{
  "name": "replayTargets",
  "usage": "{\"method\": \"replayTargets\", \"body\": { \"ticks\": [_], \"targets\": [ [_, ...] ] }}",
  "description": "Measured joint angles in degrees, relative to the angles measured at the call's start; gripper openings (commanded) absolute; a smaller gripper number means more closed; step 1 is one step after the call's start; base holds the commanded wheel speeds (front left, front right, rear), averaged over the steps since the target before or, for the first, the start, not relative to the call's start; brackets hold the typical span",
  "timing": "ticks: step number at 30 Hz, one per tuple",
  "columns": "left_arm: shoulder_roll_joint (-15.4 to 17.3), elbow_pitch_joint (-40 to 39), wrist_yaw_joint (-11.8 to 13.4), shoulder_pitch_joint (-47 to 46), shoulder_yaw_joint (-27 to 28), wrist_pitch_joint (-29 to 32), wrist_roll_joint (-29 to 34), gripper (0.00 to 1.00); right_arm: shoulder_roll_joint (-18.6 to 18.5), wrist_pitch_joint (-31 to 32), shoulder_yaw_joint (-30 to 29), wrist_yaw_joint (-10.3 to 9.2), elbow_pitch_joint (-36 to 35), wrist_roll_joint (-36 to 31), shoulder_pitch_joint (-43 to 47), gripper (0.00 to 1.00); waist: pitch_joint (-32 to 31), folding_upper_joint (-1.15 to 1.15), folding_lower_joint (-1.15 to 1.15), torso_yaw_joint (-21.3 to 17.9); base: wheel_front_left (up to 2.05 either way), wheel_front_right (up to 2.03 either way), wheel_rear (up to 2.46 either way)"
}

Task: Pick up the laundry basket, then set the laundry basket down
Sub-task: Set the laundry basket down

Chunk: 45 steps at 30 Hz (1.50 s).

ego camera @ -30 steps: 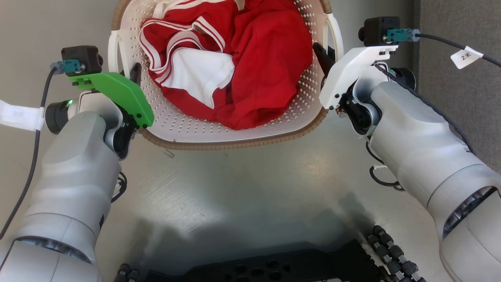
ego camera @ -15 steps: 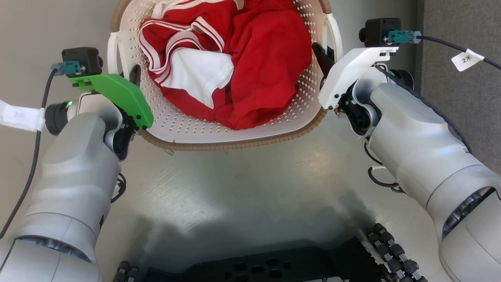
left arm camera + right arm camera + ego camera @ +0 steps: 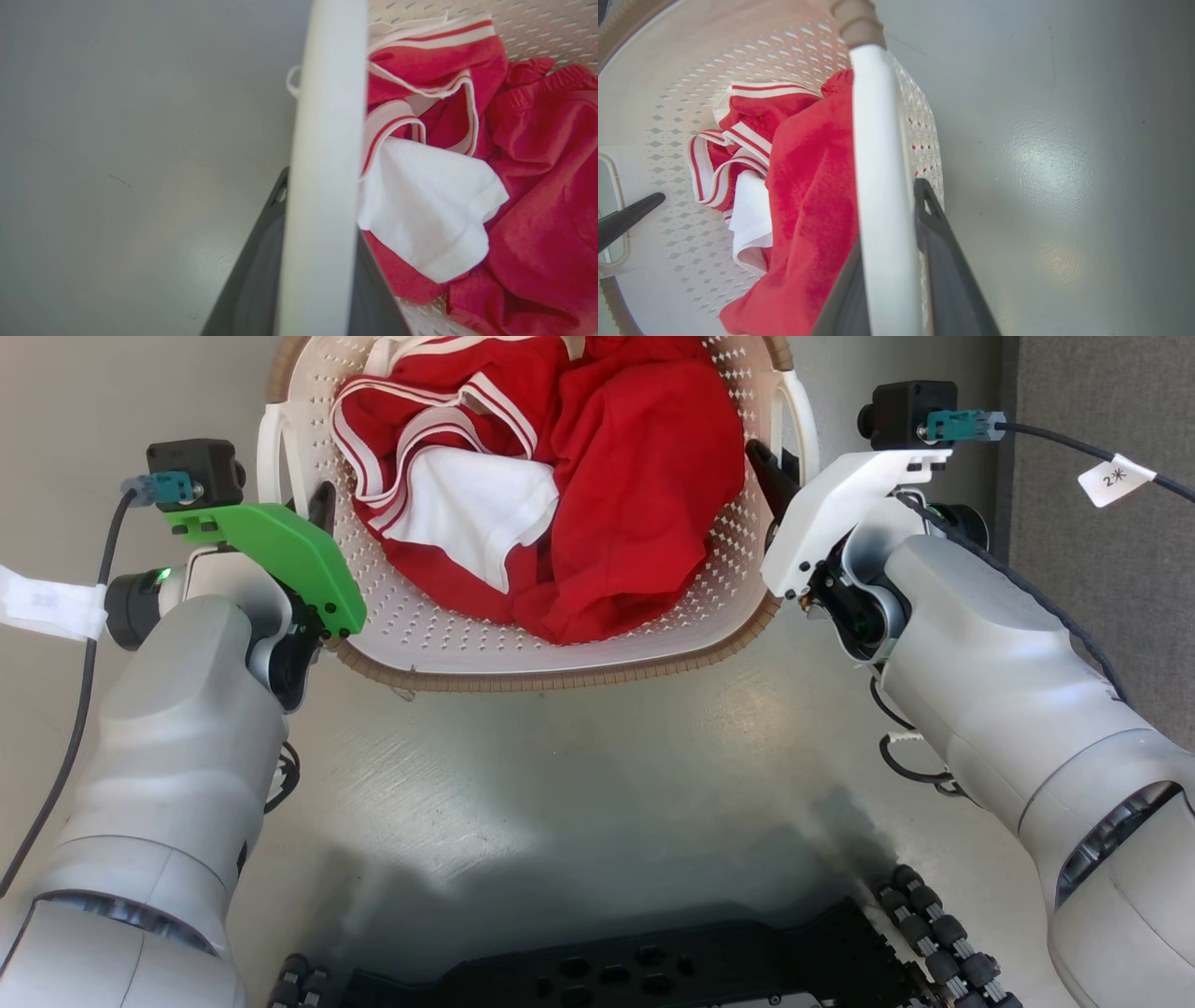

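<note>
The laundry basket (image 3: 439, 630), cream-white and perforated with a brown rim, fills the top middle of the head view. It holds red and white clothes (image 3: 635, 476). My left gripper (image 3: 313, 509) is shut on the basket's left white handle (image 3: 322, 116), one dark finger on each side of the bar. My right gripper (image 3: 770, 467) is shut on the right handle (image 3: 878, 140) in the same way. Across the basket's inside, the right wrist view catches a left fingertip (image 3: 630, 214). The basket's base is hidden, so contact with the floor cannot be judged.
Smooth grey floor (image 3: 579, 775) lies all around. A darker carpeted strip (image 3: 1102, 569) runs along the right edge. My black wheeled base (image 3: 653, 975) sits at the bottom. Cables hang off both wrists.
Almost nothing. The left arm and the basket have edged slightly up the view. Both grippers stay shut on the handles.
</note>
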Motion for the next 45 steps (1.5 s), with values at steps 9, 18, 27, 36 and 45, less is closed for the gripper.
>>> {"method": "replayTargets", "body": {
  "ticks": [9, 18, 27, 36, 45],
  "targets": [
    [-0.07, 0.11, 0.0, -0.03, -0.34, -0.16, 0.0, 1.0, 0.15, 0.62, 0.15, 0.54, 0.05, 2.0, -0.05, 1.0, 0.14, 0.0, 0.0, 0.06, 0.0, 0.0, 0.0],
    [-0.11, 0.1, 0.0, -0.03, -0.87, -0.16, -0.01, 1.0, 0.2, 1.02, 0.48, 0.49, 0.08, 2.49, -0.05, 1.0, 0.05, 0.0, 0.0, 0.06, 0.0, 0.0, 0.0],
    [0.13, 0.38, 0.0, -0.01, -1.3, -0.51, -0.11, 1.0, 0.2, 1.02, 1.24, 0.08, 0.34, 3.08, -0.04, 1.0, -1.13, 0.0, 0.0, 0.03, 0.0, 0.0, 0.0],
    [1.12, 0.75, 0.0, 1.19, -1.11, -1.26, -0.85, 1.0, 0.21, 1.0, 1.35, 0.09, 1.27, 4.15, 0.22, 1.0, -4.03, 0.0, 0.0, -0.3, 0.0, 0.0, 0.0],
    [1.18, 1.07, 0.0, 4.47, -1.21, -2.0, -1.37, 1.0, 0.23, 0.46, 1.45, 0.35, 1.99, 5.45, 2.74, 1.0, -8.13, 0.0, 0.0, -0.68, 0.0, 0.0, 0.0]
  ]
}}
